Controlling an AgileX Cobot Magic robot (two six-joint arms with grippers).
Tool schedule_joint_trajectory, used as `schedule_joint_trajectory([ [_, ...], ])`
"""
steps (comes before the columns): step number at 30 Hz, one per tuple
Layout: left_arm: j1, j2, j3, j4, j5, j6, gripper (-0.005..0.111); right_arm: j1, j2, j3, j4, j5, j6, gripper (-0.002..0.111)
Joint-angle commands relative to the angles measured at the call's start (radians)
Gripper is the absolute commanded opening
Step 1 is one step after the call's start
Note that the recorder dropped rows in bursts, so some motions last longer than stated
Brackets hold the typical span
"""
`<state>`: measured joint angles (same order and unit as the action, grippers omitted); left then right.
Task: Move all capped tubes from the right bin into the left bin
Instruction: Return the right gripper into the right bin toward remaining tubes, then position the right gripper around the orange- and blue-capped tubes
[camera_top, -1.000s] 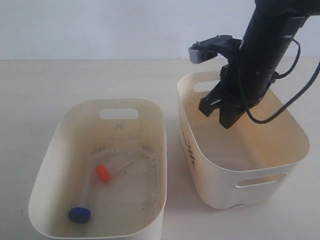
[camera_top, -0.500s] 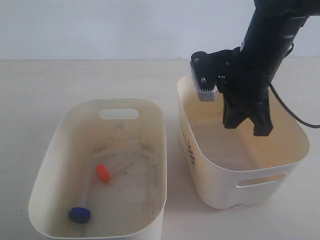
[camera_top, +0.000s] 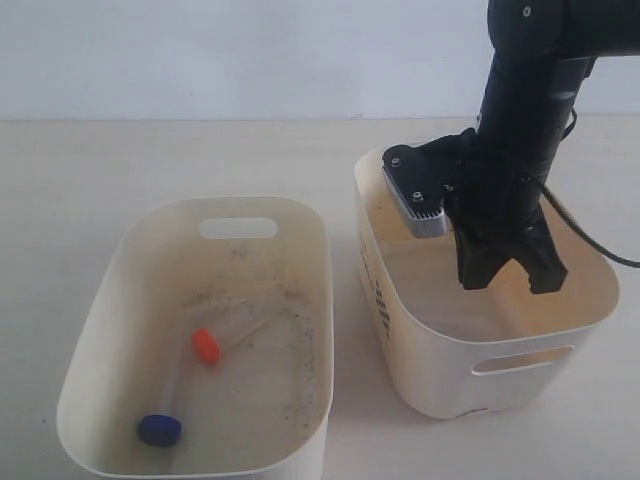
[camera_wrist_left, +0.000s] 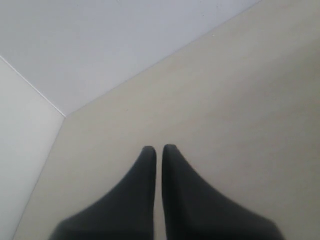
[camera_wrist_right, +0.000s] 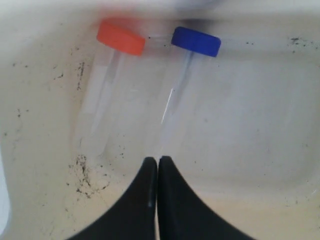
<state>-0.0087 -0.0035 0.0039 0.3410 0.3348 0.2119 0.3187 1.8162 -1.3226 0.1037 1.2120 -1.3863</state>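
In the exterior view my right gripper (camera_top: 510, 285) hangs inside the right bin (camera_top: 470, 350), its two fingers shut with nothing between them. An orange-capped tube and a blue-capped tube show in that bin in the right wrist view; the arm hides part of its floor. An orange-capped tube (camera_top: 206, 346) and a blue-capped tube (camera_top: 160, 429) lie on the speckled floor of the left bin (camera_top: 300, 440). In the right wrist view the right gripper (camera_wrist_right: 158, 159) has its tips together over a speckled floor, near an orange-capped tube (camera_wrist_right: 121, 37) and a blue-capped tube (camera_wrist_right: 196, 41). My left gripper (camera_wrist_left: 159, 147) is shut and empty over the bare table.
The two bins stand side by side on a pale table (camera_top: 120, 160) with a narrow gap between them. A white wall (camera_top: 200, 50) runs behind. A black cable (camera_top: 600, 255) loops off the right arm over the right bin's far rim.
The right gripper has turned about its wrist, shifted right and sunk deeper into the right bin. The tubes in the left bin have not moved.
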Motion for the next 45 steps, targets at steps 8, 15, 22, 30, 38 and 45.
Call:
schedule_joint_trajectory([
  [8, -0.001, 0.004, -0.004, -0.003, -0.005, -0.001, 0.004, 0.000, 0.055, -0.003, 0.023, 0.009, 0.030, 0.000],
  [15, -0.001, 0.004, -0.004, -0.003, -0.005, -0.001, 0.004, 0.000, 0.072, -0.003, 0.041, 0.009, 0.032, 0.001],
  [22, -0.001, 0.004, -0.004, -0.003, -0.005, -0.001, 0.004, 0.000, 0.079, -0.003, 0.043, 0.009, 0.046, 0.043],
  [30, -0.001, 0.004, -0.004, -0.003, -0.005, -0.001, 0.004, 0.000, 0.128, -0.003, 0.050, 0.009, 0.046, 0.057],
  [38, -0.001, 0.004, -0.004, -0.003, -0.005, -0.001, 0.004, 0.000, 0.151, 0.003, 0.076, 0.009, 0.046, 0.057],
  [45, -0.001, 0.004, -0.004, -0.003, -0.005, -0.001, 0.004, 0.000, 0.151, 0.047, 0.120, -0.092, 0.046, 0.057],
])
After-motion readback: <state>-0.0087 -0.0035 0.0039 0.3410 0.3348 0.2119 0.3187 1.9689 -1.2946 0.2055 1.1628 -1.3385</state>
